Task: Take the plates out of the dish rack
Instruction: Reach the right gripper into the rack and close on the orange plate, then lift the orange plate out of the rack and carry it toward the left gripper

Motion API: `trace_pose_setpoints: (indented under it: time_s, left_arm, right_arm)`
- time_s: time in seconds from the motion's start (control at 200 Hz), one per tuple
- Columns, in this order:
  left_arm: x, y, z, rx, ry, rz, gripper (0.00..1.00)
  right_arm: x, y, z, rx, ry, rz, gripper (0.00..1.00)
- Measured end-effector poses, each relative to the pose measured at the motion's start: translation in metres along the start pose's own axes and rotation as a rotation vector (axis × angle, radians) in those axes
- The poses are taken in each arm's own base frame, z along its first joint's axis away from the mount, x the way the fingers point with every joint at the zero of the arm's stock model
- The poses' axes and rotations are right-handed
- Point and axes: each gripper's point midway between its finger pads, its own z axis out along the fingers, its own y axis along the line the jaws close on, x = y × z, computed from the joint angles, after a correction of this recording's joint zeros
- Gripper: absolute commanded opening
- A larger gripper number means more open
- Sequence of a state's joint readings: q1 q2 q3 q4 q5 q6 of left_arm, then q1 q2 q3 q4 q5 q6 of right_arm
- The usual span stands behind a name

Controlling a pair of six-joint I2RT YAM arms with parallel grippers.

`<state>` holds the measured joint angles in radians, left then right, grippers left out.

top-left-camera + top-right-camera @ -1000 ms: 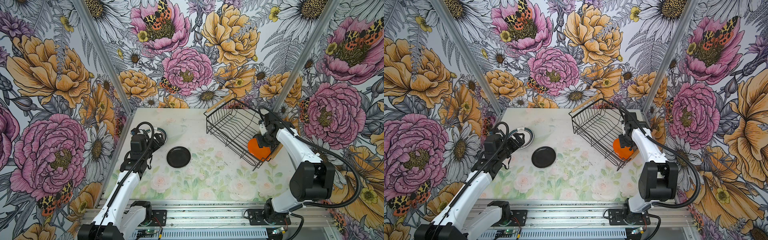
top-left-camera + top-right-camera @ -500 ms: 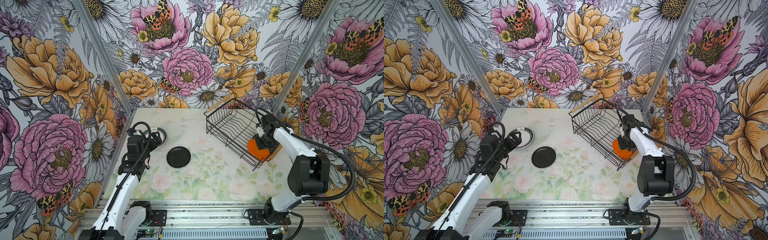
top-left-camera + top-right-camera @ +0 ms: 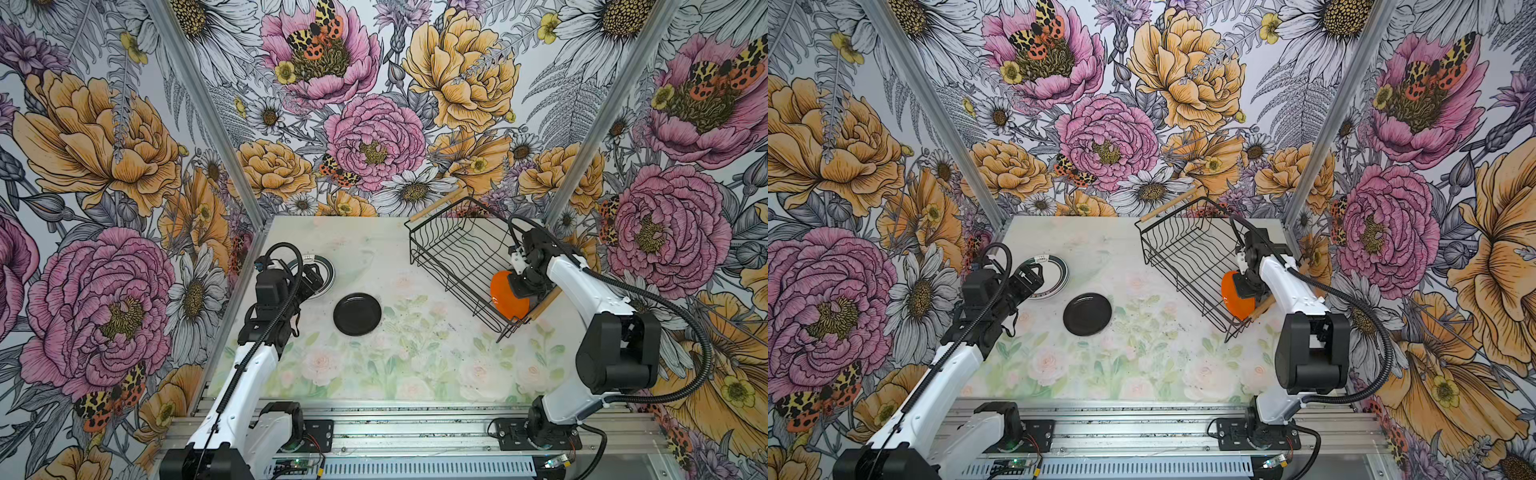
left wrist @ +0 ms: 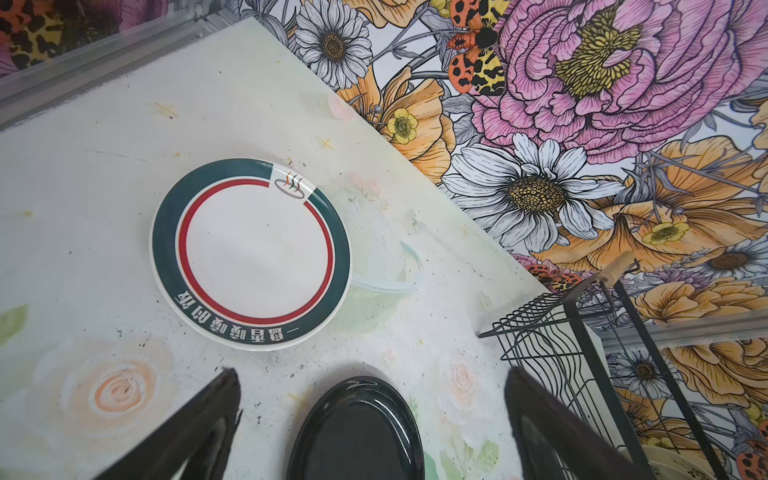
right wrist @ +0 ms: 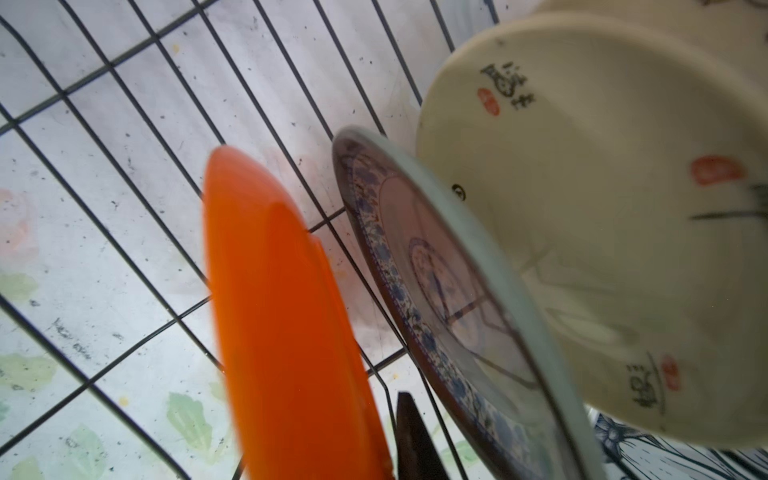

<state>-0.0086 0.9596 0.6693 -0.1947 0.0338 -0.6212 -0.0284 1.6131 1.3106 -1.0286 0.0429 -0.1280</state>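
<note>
The black wire dish rack [image 3: 449, 249] [image 3: 1179, 245] stands at the back right, tilted. At its near end an orange plate [image 3: 505, 295] [image 3: 1235, 297] stands on edge. My right gripper [image 3: 519, 286] [image 3: 1246, 286] is shut on this plate's rim. In the right wrist view the orange plate [image 5: 282, 311] covers one finger; the other dark finger [image 5: 415, 440] lies against its back. Behind it lean a teal patterned plate [image 5: 449, 291] and a cream plate [image 5: 602, 208]. My left gripper [image 3: 313, 278] [image 4: 372, 374] hangs open over the table at the left, holding nothing.
A black plate [image 3: 357, 313] [image 4: 357, 432] lies flat on the table mid-left. Beside it, nearer the left wall, lies a white plate with a dark green rim [image 3: 1054, 274] [image 4: 251, 253]. Floral walls close in on three sides. The rack's wooden handle [image 3: 440, 203] points at the back wall.
My right gripper's jaws have closed in on the orange plate's rim inside the rack. The left arm has barely moved and stays open.
</note>
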Motion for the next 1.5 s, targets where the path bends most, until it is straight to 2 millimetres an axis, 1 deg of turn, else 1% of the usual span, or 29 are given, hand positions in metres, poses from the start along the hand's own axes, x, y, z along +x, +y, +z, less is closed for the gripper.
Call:
trace_pose_setpoints:
  time_s: [0.045,0.18,0.23,0.295,0.355,0.43,0.525,0.59,0.62,0.635,0.706,0.751,0.821,0.896,0.941,1.011,1.071,1.126,1.181,1.236,1.301,1.386,1.496]
  left_arm:
    - [0.001,0.001,0.001,-0.005,0.004,-0.001,0.99]
    - [0.004,0.004,0.005,-0.016,0.018,-0.001,0.99]
    - [0.005,0.005,0.006,-0.018,0.021,-0.001,0.99]
    - [0.005,0.005,0.006,-0.019,0.022,-0.002,0.99]
    - [0.005,0.005,0.006,-0.018,0.021,-0.004,0.99]
    - [0.004,0.004,0.006,-0.015,0.016,-0.013,0.99]
    - [0.002,0.002,0.006,-0.004,0.002,-0.039,0.99]
    - [0.001,0.002,0.006,0.003,-0.006,-0.063,0.99]
    - [0.001,0.002,0.006,0.005,-0.008,-0.074,0.99]
    - [0.001,0.002,0.006,0.006,-0.009,-0.080,0.99]
    - [0.001,0.001,0.006,0.009,-0.008,-0.103,0.99]
    - [0.003,0.001,0.006,0.011,0.001,-0.111,0.99]
    - [0.005,-0.002,0.009,0.015,0.031,-0.114,0.99]
    - [0.007,-0.005,0.013,0.012,0.068,-0.117,0.99]
    - [0.008,-0.008,0.015,0.013,0.086,-0.118,0.99]
    - [0.008,-0.012,0.018,0.026,0.106,-0.118,0.99]
    - [0.011,-0.015,0.019,0.034,0.118,-0.115,0.99]
    - [0.015,-0.018,0.019,0.038,0.130,-0.110,0.99]
    - [0.019,-0.023,0.019,0.049,0.142,-0.101,0.99]
    - [0.023,-0.029,0.017,0.064,0.152,-0.091,0.99]
    - [0.026,-0.036,0.015,0.082,0.155,-0.082,0.99]
    - [0.026,-0.043,0.011,0.103,0.154,-0.074,0.99]
    - [0.026,-0.046,0.010,0.116,0.152,-0.071,0.99]
  right_arm:
    - [0.000,0.001,0.000,-0.004,-0.001,-0.001,0.15]
    - [-0.001,0.004,-0.002,-0.021,-0.011,0.001,0.14]
    - [-0.001,0.005,-0.004,-0.019,-0.013,0.000,0.09]
    - [0.000,0.003,-0.007,-0.009,-0.021,0.003,0.09]
    - [-0.001,0.001,-0.014,0.004,-0.039,0.001,0.09]
    - [-0.007,-0.002,-0.030,0.022,-0.083,-0.002,0.10]
    - [-0.023,-0.004,-0.062,0.054,-0.199,-0.034,0.10]
    - [-0.038,-0.003,-0.091,0.079,-0.322,-0.068,0.08]
    - [-0.046,-0.002,-0.107,0.093,-0.392,-0.083,0.02]
    - [-0.049,-0.001,-0.114,0.099,-0.422,-0.089,0.01]
    - [-0.069,-0.001,-0.156,0.139,-0.629,-0.096,0.01]
    - [-0.081,-0.001,-0.186,0.158,-0.803,-0.085,0.02]
    - [-0.089,0.000,-0.224,0.163,-1.052,-0.035,0.04]
    - [-0.094,0.002,-0.247,0.119,-1.270,0.049,0.04]
    - [-0.099,0.003,-0.257,0.068,-1.380,0.119,0.01]
    - [-0.112,0.006,-0.262,-0.038,-1.502,0.223,0.00]
    - [-0.125,0.014,-0.250,-0.132,-1.536,0.301,0.00]
    - [-0.134,0.031,-0.231,-0.234,-1.526,0.363,0.00]
    - [-0.142,0.052,-0.213,-0.348,-1.487,0.421,0.00]
    - [-0.148,0.070,-0.200,-0.449,-1.446,0.476,0.00]
    - [-0.152,0.090,-0.191,-0.568,-1.389,0.537,0.00]
    - [-0.158,0.113,-0.189,-0.709,-1.316,0.601,0.00]
    - [-0.166,0.140,-0.203,-0.875,-1.233,0.644,0.00]
